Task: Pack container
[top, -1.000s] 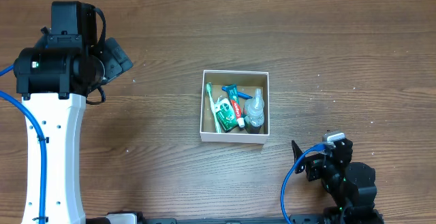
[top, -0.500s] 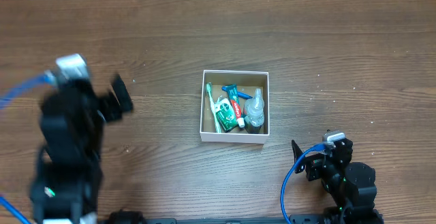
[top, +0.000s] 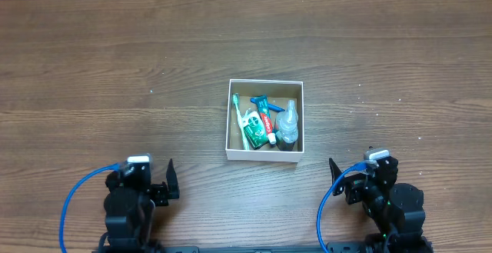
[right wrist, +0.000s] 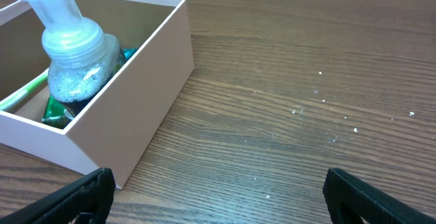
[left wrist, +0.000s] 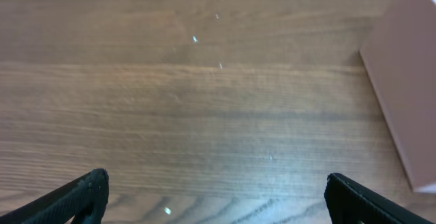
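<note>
Overhead view: wooden table point(top: 400, 61), with the left arm point(top: 132, 205) and right arm point(top: 390, 201) on the robot's side of the container point(top: 261, 155). One sits off each front corner, both well apart from it. The left gripper point(left wrist: 218, 198) has its fingers spread wide with only bare wood between them; same for the right gripper point(right wrist: 218, 195). The container sits mid-table, open on top (white walls, brown inside). Inside, a clear bottle point(top: 287, 127) is by the right wall, a green-and-white tube point(top: 256, 132) lies left of it, and a green toothbrush point(top: 239, 116) is along the left wall.
</note>
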You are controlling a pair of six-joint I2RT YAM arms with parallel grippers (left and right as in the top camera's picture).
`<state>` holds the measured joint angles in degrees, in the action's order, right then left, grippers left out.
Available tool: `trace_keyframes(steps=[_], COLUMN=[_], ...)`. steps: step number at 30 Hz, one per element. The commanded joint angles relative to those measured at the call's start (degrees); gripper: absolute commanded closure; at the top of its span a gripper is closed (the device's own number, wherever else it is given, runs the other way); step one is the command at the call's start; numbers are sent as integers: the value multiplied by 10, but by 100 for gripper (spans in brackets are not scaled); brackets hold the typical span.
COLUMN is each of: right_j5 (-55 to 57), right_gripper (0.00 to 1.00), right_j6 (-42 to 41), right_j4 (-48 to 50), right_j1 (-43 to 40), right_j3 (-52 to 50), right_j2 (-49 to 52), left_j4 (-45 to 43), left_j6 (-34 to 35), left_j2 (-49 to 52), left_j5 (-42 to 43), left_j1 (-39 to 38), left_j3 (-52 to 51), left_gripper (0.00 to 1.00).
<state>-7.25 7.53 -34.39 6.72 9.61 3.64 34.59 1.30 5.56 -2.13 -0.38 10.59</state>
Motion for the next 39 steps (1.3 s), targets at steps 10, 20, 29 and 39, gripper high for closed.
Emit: trace_keyframes(steps=[10, 20, 29, 39], right_j5=[-4, -4, -4, -4], right_gripper=[0, 0, 0, 0], right_j6=[2, 2, 2, 2], right_j4=[0, 0, 0, 0], right_j1=[-4, -4, -4, -4], right_j3=[-6, -7, -6, -6], right_j2=[-5, -5, -5, -5], left_j4=[-9, -9, -9, -9], left_j6=[-9, -9, -9, -9], left_j2=[-52, -52, -52, -52], left_j5=[16, 16, 16, 16], left_j1=[0, 0, 0, 0], left_j3=[-19, -19, -19, -19], left_gripper=[0, 0, 0, 0])
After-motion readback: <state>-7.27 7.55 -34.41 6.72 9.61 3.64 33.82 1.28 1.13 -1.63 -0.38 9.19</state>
